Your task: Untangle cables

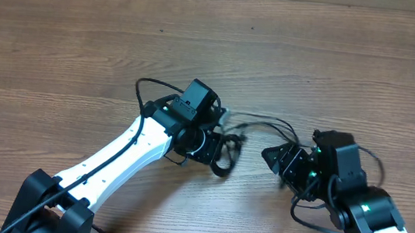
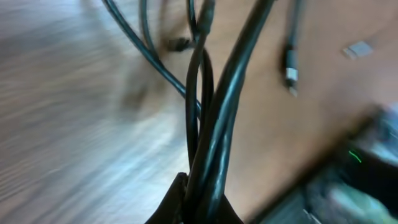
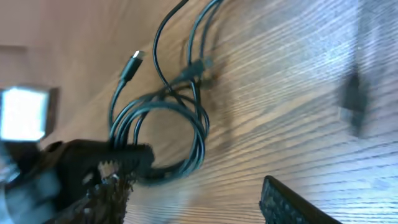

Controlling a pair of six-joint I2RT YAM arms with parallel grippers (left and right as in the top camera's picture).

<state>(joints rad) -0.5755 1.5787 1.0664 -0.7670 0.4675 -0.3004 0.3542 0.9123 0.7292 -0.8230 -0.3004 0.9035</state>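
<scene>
The cables (image 1: 228, 152) are thin black cords hanging in a small coil from my left gripper above the table's middle, with strands trailing right. My left gripper (image 1: 219, 140) is shut on the coil; in the left wrist view several strands (image 2: 211, 124) rise from between the closed jaws (image 2: 199, 208), and a plug end (image 2: 291, 74) lies on the wood beyond. My right gripper (image 1: 273, 159) stands just right of the coil, open and holding nothing. In the right wrist view the looped cables (image 3: 177, 118) and a plug (image 3: 132, 64) lie ahead of its spread fingers (image 3: 292, 205).
The wooden table (image 1: 82, 47) stretches away to the back and left. The left arm's white links (image 1: 117, 153) cross the front left, and the right arm's body (image 1: 362, 205) sits at the front right.
</scene>
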